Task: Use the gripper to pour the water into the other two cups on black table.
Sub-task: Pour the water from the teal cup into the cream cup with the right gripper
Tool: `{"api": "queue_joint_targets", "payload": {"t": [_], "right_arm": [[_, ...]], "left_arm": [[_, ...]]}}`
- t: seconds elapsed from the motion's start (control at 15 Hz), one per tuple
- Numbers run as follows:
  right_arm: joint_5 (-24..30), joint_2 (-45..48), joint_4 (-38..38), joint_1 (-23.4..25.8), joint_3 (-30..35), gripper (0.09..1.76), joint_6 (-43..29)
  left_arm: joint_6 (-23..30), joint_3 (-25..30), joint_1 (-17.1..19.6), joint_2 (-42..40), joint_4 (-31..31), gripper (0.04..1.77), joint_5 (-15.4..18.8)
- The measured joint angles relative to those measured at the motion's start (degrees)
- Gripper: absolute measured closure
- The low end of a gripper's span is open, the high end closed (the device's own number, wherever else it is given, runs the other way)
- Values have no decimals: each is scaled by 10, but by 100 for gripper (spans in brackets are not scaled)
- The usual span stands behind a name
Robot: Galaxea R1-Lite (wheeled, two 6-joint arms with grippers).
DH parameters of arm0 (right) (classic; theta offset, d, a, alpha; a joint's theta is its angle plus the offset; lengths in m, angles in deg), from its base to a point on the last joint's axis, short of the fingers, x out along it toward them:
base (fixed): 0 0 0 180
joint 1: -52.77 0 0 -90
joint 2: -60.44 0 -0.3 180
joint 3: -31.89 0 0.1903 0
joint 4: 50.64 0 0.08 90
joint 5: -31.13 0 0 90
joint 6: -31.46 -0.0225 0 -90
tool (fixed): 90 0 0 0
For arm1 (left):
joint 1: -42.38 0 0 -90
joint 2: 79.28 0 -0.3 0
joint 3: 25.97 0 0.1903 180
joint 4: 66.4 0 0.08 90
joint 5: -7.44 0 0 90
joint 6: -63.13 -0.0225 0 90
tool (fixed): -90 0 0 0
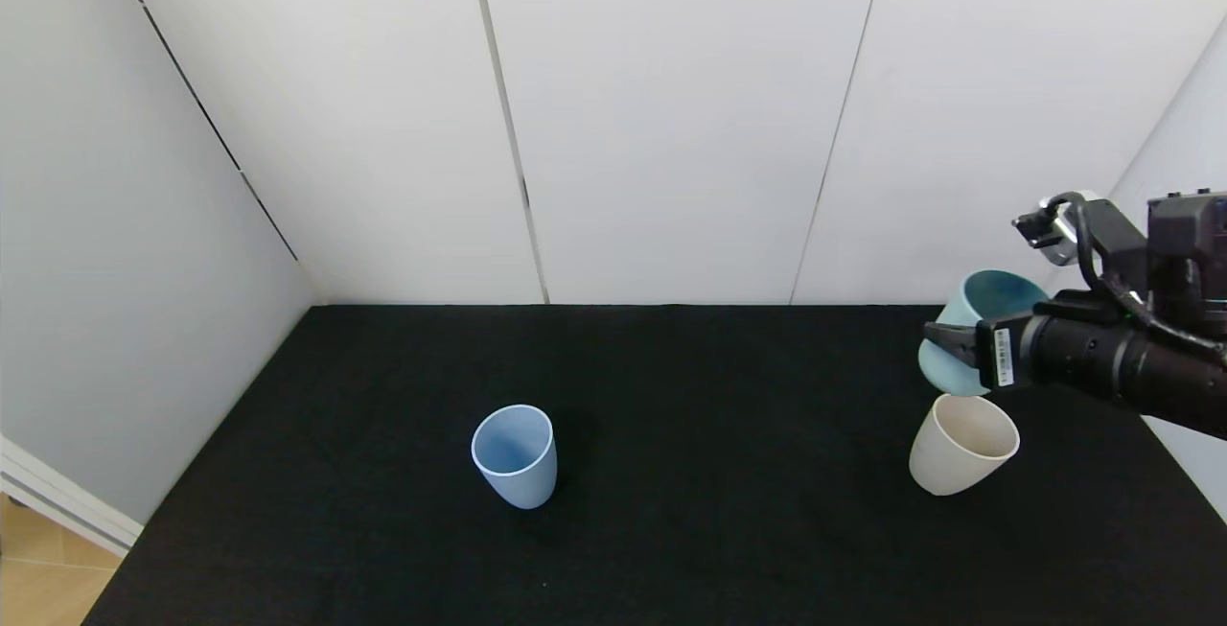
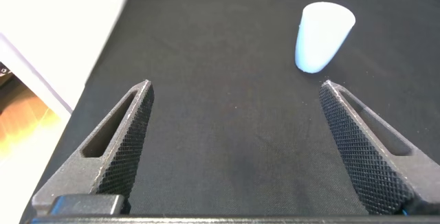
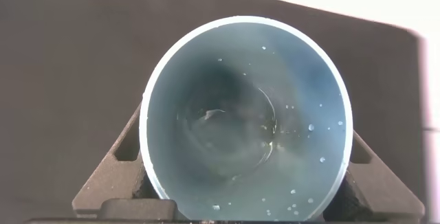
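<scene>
My right gripper (image 1: 947,340) is shut on the teal-green tumbler (image 1: 966,317) and holds it tilted in the air, just above and behind the cream-beige cup (image 1: 961,444). In the right wrist view the tumbler (image 3: 247,121) fills the space between my fingers (image 3: 124,159). Faint glints of water (image 3: 265,138) and droplets show inside it. The cream cup stands at the right of the black table (image 1: 729,386). The light blue cup (image 1: 515,455) stands left of centre. My left gripper (image 2: 237,85) is open and empty well above the table, with the light blue cup (image 2: 322,35) ahead of it.
White panel walls (image 1: 671,118) close in the table at the back and both sides. The right wall stands close behind my right arm (image 1: 1112,358). The table's left edge and a strip of wooden floor (image 1: 38,568) show at lower left.
</scene>
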Motion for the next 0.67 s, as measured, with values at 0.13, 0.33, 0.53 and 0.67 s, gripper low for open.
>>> {"api": "queue_joint_targets", "payload": {"t": [0.13, 0.33, 0.53, 0.67], "right_arm": [[0, 22, 1, 36, 28, 61, 42], [0, 50, 1, 79, 77, 61, 132], [0, 72, 2, 106, 107, 61, 183], [-1, 76, 8, 118, 112, 61, 206]], "left_arm": [[0, 0, 0, 0, 0, 9, 0], [0, 0, 0, 0, 0, 9, 0], [0, 0, 0, 0, 0, 9, 0], [0, 0, 0, 0, 0, 9, 0]]}}
